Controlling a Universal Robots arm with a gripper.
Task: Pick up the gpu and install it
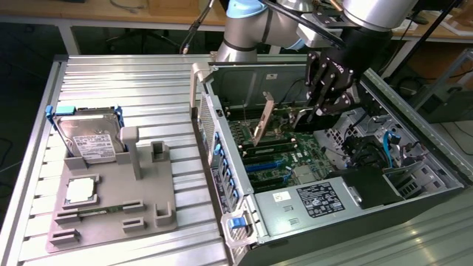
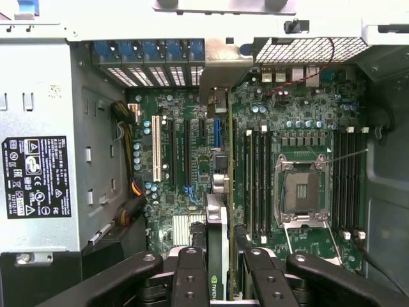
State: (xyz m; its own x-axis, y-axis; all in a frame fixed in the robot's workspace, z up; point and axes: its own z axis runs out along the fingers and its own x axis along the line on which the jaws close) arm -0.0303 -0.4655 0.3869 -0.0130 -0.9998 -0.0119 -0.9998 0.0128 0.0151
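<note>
Gripper (image 1: 309, 114), black and jointed, clamped on the gpu (image 1: 260, 130), a thin green circuit card with a long silver end bracket, above the green motherboard (image 1: 289, 158).

Its jaws stand partly closed, one finger (image 2: 190, 272) pressed to each face of the card, which hangs edge-down and tilted over the motherboard's slots; whether its lower edge touches a slot cannot be told. The exterior view adds a grey moulded tray (image 1: 111, 221) well apart from the motherboard, outside the open black computer case (image 1: 369, 221), with a silver hard drive (image 1: 92, 138) standing in it. The wrist view looks down on the motherboard, with the card seen edge-on between a long white slot (image 2: 155, 150) and the square metal processor socket (image 2: 300, 190).
</note>
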